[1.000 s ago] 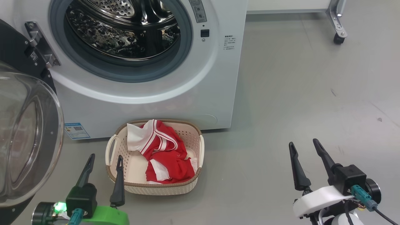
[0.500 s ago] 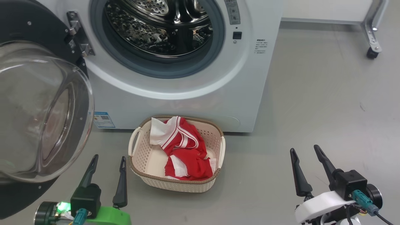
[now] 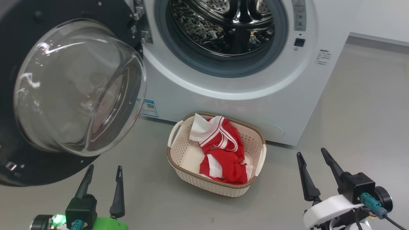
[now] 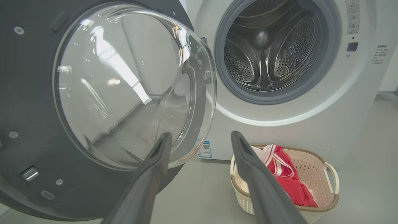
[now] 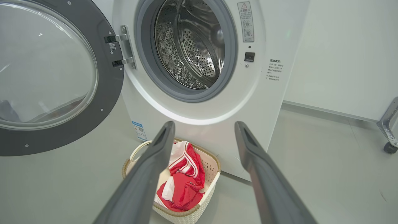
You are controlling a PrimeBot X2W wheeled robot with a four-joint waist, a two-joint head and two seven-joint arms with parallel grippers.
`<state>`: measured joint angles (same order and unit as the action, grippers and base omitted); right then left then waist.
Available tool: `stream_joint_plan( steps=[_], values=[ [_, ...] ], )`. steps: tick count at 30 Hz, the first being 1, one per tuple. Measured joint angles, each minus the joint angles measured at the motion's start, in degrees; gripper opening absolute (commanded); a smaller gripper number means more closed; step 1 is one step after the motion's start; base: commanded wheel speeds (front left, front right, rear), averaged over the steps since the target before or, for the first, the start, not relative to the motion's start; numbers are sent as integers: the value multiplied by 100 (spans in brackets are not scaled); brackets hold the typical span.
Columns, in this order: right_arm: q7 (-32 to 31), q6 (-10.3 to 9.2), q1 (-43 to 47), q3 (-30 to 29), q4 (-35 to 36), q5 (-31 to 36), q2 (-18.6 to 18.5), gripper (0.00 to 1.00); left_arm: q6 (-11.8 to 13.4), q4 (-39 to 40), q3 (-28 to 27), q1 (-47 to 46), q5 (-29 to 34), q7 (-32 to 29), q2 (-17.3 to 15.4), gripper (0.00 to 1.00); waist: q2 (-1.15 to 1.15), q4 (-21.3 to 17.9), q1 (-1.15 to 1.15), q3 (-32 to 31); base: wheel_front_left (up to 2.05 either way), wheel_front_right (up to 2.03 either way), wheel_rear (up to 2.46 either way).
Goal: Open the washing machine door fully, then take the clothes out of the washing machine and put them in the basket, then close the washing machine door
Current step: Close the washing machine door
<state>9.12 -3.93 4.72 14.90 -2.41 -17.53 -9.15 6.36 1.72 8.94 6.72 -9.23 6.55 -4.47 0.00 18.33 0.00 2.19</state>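
Left of cream perforated plastic basket point(image 3: 204, 186), left gripper point(image 3: 105, 167) spread, empty; shove round glossy black door point(image 3: 38, 170) by rim, not glass bowl point(image 3: 76, 86), imo.

Glossy, smooth white casing on the front of the washing machine point(image 3: 230, 105). Inside its opening, mirror-bright perforated steel on the drum point(image 3: 223, 28), ringed by matt grey rubber on the gasket point(image 3: 223, 68). To the machine's left, dark plastic with a dull sheen on the washing machine door point(image 3: 19, 166), a clear, glossy glass bowl point(image 3: 76, 86) at its centre, a pale metal hinge point(image 5: 126, 46) at its edge. Just in front of the machine, smooth cream perforated plastic on the basket point(image 3: 211, 183), with a brown woven-look rim. Soft, creased red and white cloth for the clothes point(image 3: 223, 153). Under the machine, smooth grey floor point(image 3: 351, 111) with a faint sheen.
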Motion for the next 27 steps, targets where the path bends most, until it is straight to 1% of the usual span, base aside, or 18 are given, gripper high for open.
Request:
stream_joint_plan(
  steps=[8,14,18,24,27],
  values=[
    [-37,-9,-12,-58,22,0,-4,100,0,7,14,21,0,8,27,100,0,645,0,-7,0,0,0],
    [-111,33,-180,107,24,27,9,100,42,70,-205,101,-26,66,38,100,0,1041,0,37,0,0,0],
    [-174,87,-246,179,19,38,13,100,42,90,-276,163,-33,85,58,100,0,1174,0,95,0,0,0],
    [-177,96,-332,190,-10,47,12,100,42,116,-319,184,-33,135,99,100,0,1235,0,164,0,0,0],
    [-177,132,-339,192,-31,47,12,100,42,122,-334,187,-33,135,109,100,0,1242,0,170,0,0,0]
  ],
)
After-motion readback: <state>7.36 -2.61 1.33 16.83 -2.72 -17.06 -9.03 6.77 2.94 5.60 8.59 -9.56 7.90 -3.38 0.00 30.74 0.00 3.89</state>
